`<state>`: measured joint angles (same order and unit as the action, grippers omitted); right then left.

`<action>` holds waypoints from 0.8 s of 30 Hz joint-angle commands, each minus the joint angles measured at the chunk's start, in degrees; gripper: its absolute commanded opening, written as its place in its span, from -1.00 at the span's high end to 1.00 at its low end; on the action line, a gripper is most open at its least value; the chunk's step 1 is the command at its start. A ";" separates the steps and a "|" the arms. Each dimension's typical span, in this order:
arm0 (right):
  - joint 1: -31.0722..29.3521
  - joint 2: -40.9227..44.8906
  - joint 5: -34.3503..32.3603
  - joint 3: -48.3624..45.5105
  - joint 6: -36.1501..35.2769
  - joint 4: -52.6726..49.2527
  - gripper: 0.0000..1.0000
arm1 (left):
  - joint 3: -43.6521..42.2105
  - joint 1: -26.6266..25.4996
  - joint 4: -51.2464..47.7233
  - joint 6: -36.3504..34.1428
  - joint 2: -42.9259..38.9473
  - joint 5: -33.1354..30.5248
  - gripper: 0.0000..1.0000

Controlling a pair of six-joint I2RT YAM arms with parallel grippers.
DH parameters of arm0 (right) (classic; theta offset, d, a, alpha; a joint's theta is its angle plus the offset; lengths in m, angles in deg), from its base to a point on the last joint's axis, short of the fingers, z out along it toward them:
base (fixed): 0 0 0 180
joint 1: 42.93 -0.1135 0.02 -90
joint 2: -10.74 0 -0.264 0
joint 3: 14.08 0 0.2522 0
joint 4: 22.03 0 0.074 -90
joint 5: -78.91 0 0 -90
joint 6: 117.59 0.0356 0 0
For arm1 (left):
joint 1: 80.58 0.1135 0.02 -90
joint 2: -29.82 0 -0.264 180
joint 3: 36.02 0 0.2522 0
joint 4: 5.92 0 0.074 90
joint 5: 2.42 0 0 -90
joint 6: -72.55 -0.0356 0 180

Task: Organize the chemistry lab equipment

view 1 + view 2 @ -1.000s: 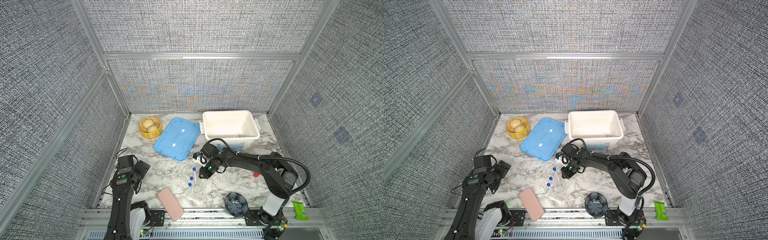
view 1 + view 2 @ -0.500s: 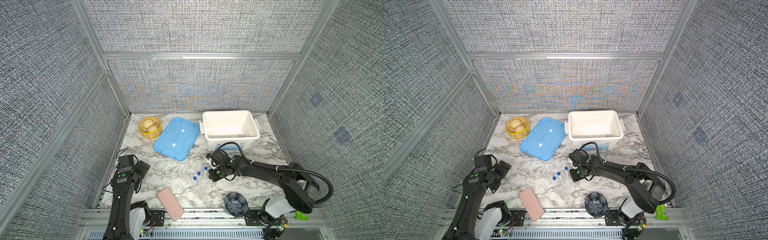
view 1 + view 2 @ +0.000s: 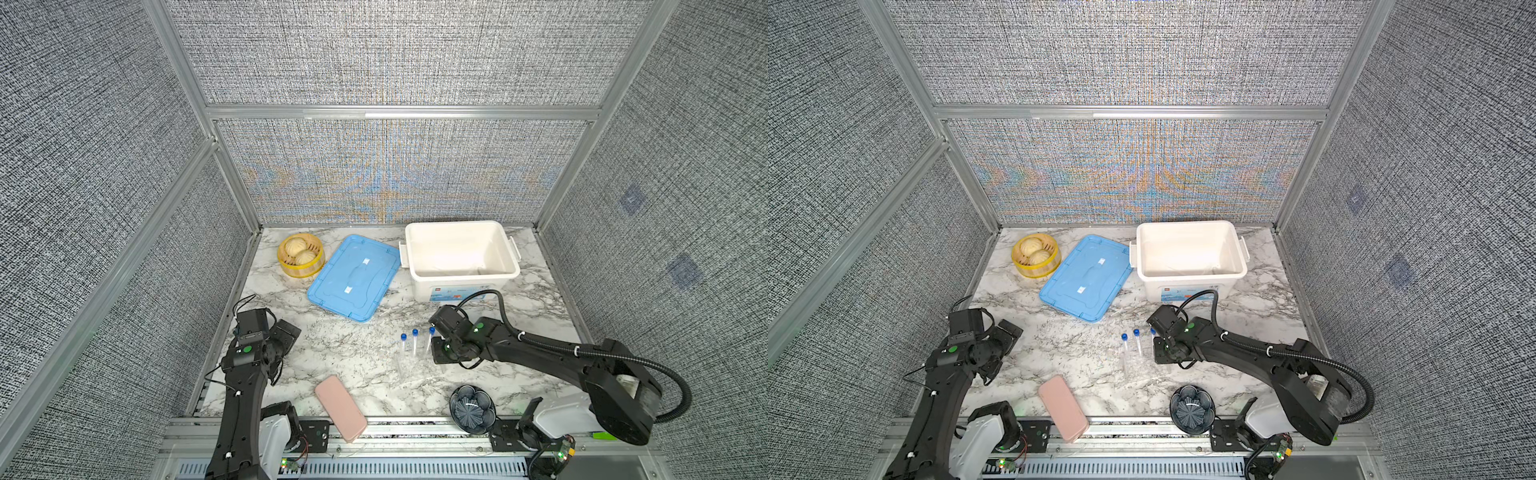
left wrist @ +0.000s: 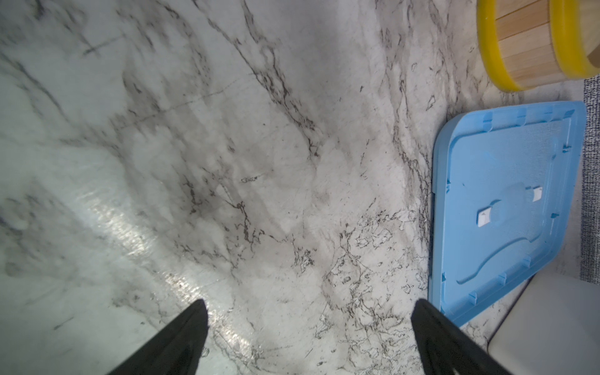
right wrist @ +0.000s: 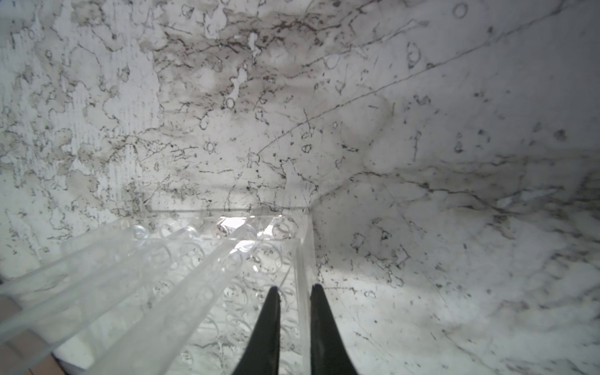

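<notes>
Three clear tubes with blue caps (image 3: 414, 332) (image 3: 1136, 332) stand side by side in a small clear rack (image 3: 409, 362) (image 3: 1133, 362) at the middle front of the marble table. My right gripper (image 3: 441, 351) (image 3: 1162, 351) is at the rack's right end. In the right wrist view this gripper (image 5: 293, 287) is shut on the rack's thin clear side wall (image 5: 303, 256), with the tubes (image 5: 194, 285) slanting beside it. My left gripper (image 3: 286, 331) (image 3: 1010, 330) (image 4: 310, 305) hovers open over bare marble at the front left, with nothing in it.
A white bin (image 3: 463, 275) stands at the back right. A blue lid (image 3: 353, 279) lies left of it, with a yellow steamer basket (image 3: 301, 270) beyond. A pink case (image 3: 340, 409) and a dark ribbed dish (image 3: 472, 409) sit at the front edge.
My right gripper has carried the rack and its tubes rightward, away from the blue lid, and turned it so the caps now line up left to right. The left arm has not moved.
</notes>
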<state>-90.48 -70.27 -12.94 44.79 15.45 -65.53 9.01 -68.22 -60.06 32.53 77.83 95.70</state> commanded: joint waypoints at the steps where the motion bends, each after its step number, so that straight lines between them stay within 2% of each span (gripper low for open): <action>1: -0.26 -1.02 -0.72 -0.56 5.35 -0.38 0.73 | -0.15 0.03 0.73 0.03 0.24 0.80 -0.98; 6: -0.75 -1.80 0.97 -1.25 9.14 2.02 0.71 | -0.42 -0.01 1.05 -0.05 0.94 1.02 -0.98; 9: -0.79 -0.14 0.99 -1.91 10.75 2.70 0.58 | -0.56 0.03 1.43 0.03 1.28 1.26 -0.98; 12: -0.81 2.31 -0.17 -3.02 11.44 2.24 0.55 | -1.09 0.03 2.67 0.70 1.68 1.66 -0.98; 18: -0.34 7.01 -2.37 -4.41 10.64 -0.44 0.41 | -3.18 0.03 8.84 2.32 3.45 6.53 -0.97; 24: -0.21 12.02 -5.92 -2.34 6.02 -6.65 0.33 | -1.29 -0.06 9.49 -0.48 5.49 7.17 -0.98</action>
<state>-90.76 -59.80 -15.71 41.31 24.59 -67.61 7.02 -68.24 -52.59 33.77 82.96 101.67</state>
